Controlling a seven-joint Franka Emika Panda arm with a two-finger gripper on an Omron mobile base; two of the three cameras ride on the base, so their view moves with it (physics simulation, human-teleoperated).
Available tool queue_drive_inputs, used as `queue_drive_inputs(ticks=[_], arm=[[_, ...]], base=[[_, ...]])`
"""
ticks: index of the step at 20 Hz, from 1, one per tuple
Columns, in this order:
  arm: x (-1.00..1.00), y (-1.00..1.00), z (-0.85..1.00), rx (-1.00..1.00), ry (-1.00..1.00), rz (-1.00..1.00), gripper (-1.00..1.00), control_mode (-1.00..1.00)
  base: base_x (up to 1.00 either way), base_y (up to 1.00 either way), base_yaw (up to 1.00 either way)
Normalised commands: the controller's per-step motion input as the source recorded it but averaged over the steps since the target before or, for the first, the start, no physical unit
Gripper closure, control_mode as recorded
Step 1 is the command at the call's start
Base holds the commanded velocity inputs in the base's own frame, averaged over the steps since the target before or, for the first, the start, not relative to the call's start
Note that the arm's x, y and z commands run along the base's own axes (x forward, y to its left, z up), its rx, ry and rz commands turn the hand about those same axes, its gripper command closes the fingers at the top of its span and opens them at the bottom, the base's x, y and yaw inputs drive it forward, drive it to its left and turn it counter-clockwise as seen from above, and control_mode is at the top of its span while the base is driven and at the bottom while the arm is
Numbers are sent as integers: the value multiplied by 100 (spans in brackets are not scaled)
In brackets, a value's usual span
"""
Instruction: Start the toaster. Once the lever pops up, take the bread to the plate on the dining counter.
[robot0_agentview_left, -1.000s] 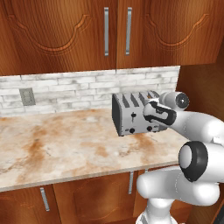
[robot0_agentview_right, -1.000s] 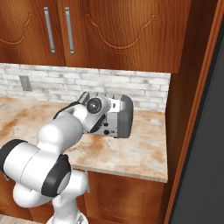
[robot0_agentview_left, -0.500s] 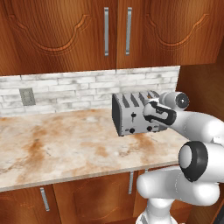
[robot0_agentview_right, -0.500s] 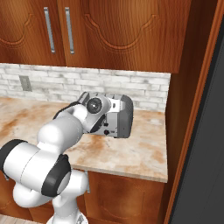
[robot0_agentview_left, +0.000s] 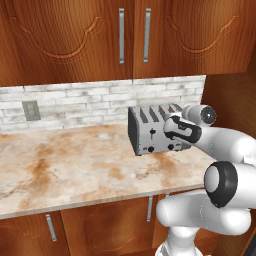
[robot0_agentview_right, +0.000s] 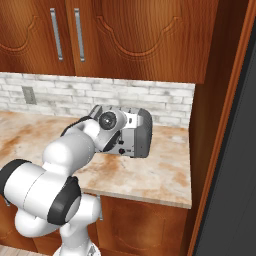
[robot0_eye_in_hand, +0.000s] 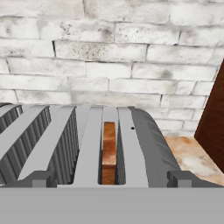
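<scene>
Toaster count: one toaster (robot0_agentview_left: 152, 131), silver-grey, standing on the marbled counter (robot0_agentview_left: 75, 170) near its right end, just in front of the white brick backsplash (robot0_agentview_left: 75, 102).
Slots: four long slots run across the toaster's top in the left base view; the hand view cuts the leftmost ones off at its edge.
Slot contents: one bread (robot0_eye_in_hand: 109, 151) slice sits on edge in the slot nearest the toaster's right end, sunk low, its brown crust up; the other slots visible in the hand view hold nothing.
Levers and knobs: one black lever and two small black knobs show on the toaster's face in the left base view; the rest of the face is behind the gripper.
Gripper: one gripper (robot0_agentview_left: 176, 131) is pressed up to the right part of the toaster's face; its finger tips (robot0_eye_in_hand: 40, 179) rise at the near edge of the toaster top, set wide apart, with nothing between them that I can see. Whether they touch a lever cannot be told.
Hidden: in the right base view the arm's wrist covers most of the toaster's front.
Cabinets: two steel handles (robot0_agentview_left: 121, 35) hang on the wood upper cabinet doors (robot0_agentview_left: 65, 35) in each base view.
Outlet: one wall outlet (robot0_agentview_left: 31, 110) on the backsplash, well left of the toaster.
</scene>
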Motion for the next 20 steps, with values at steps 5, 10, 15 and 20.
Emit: queue_drive_inputs(ticks=[5, 10, 15, 20], arm=[[0, 0, 0, 0, 0, 0, -100, -100], [0, 0, 0, 0, 0, 0, -100, -100], [0, 0, 0, 0, 0, 0, -100, -100], [0, 0, 0, 0, 0, 0, -100, -100]], base=[[0, 0, 0], [0, 0, 0], [0, 0, 0], [0, 0, 0]])
